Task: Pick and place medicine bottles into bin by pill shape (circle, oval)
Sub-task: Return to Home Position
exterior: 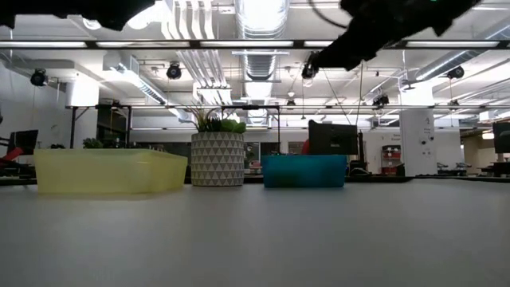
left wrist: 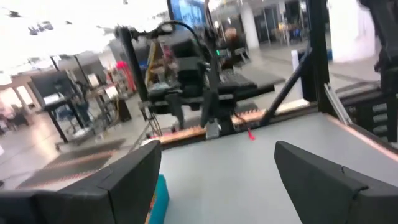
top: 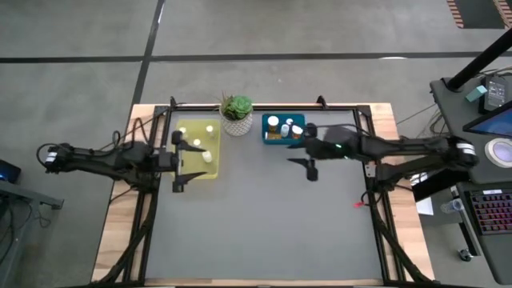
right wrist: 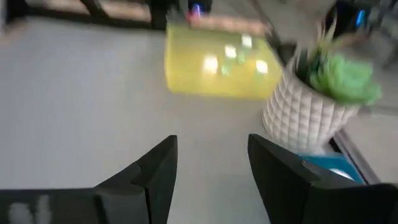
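Observation:
Several white-capped medicine bottles (top: 206,157) stand in the yellow tray (top: 210,168) at the far left. A few more bottles (top: 285,129), some amber-bodied, stand in the teal tray (top: 270,137) at the far middle. My left gripper (top: 186,162) hangs open and empty above the yellow tray's left side; its fingers also show wide apart in the left wrist view (left wrist: 217,180). My right gripper (top: 302,154) hangs open and empty just on the near side of the teal tray, pointing toward the table's left; nothing shows between its fingers in the right wrist view (right wrist: 211,168).
A green plant in a white patterned pot (top: 237,114) stands between the two trays at the far edge. The grey table mat (top: 264,224) stretches from the trays to the near edge. Both arms show only at the top of the low view, high above the table (exterior: 255,239).

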`<state>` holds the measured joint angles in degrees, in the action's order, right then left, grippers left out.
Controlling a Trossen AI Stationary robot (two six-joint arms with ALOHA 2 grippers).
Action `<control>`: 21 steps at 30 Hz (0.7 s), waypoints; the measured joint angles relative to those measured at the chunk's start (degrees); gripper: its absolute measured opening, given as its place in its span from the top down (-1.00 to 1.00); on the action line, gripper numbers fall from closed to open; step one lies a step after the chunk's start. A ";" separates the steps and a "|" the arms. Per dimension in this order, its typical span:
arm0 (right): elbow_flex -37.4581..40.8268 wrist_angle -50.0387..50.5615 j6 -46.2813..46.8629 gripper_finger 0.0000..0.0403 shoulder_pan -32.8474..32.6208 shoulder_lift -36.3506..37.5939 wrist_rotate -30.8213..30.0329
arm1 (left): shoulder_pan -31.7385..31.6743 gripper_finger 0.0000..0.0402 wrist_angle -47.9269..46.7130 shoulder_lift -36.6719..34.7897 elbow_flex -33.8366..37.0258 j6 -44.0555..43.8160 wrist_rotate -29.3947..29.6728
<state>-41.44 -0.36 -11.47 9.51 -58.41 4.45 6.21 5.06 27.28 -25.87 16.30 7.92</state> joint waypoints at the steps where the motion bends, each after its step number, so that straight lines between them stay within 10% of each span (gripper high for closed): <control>1: 2.51 -2.89 0.18 0.08 -0.60 2.24 0.02 | 0.01 -0.48 1.55 -1.36 1.61 -0.01 0.02; 9: 18.67 -19.59 -0.37 0.14 -2.14 16.84 0.06 | -0.03 -0.35 7.66 -12.11 11.16 0.92 0.02; 21: 33.02 -29.23 -0.98 0.26 -2.14 33.01 4.64 | -0.10 0.48 11.63 -26.26 19.45 2.78 2.10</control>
<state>-8.42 -29.59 -12.45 7.38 -25.40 9.10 6.11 16.69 1.02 -6.43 19.08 10.03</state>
